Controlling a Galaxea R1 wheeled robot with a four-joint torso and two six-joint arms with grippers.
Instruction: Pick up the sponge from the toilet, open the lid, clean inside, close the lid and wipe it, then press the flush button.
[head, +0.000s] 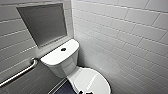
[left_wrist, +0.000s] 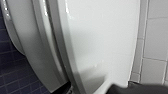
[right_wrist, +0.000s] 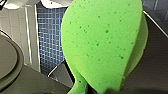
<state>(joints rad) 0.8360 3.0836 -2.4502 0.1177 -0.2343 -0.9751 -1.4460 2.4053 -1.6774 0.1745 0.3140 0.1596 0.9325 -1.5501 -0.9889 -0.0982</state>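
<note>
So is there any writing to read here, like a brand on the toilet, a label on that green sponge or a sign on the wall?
No readable text anywhere.
Toilet, lid and flush button: plain, no brand or mark to be made out.
Sponge: plain green, no label.
Wall tiles, grey panel and grab bar: no sign or number.

flush button (head: 63, 49) on the toilet (head: 59, 67) tank; lid (head: 92, 81) down on the bowl before it; grab bar (head: 18, 73) left.
</note>
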